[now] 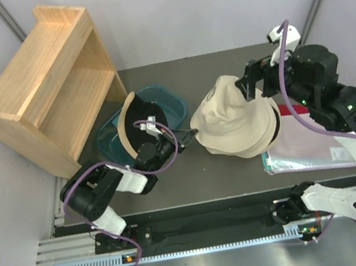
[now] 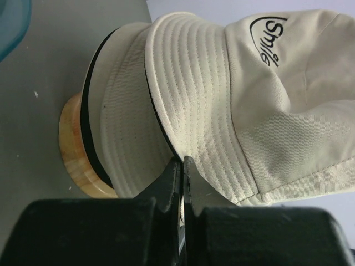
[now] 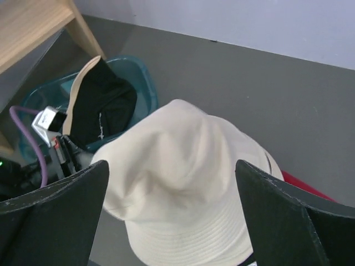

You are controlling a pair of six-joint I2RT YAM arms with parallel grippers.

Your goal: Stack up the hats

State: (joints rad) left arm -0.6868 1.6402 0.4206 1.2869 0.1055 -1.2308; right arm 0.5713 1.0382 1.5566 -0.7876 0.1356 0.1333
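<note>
- Hats of soft cream cloth sit piled in the middle of the top view, on a round wooden stand.
- The top hat has its crown up and its floppy brim down, with stitched rings, a thin black edge and black writing.
- The left claw is pinched tight on that brim's edge.
- The right claw hangs over the pile, spread wide, holding nothing.
- One black hat stands on its edge in the teal tub, left of the pile.

Cream hats with black-edged brims, a teal tub, grey table.
</note>
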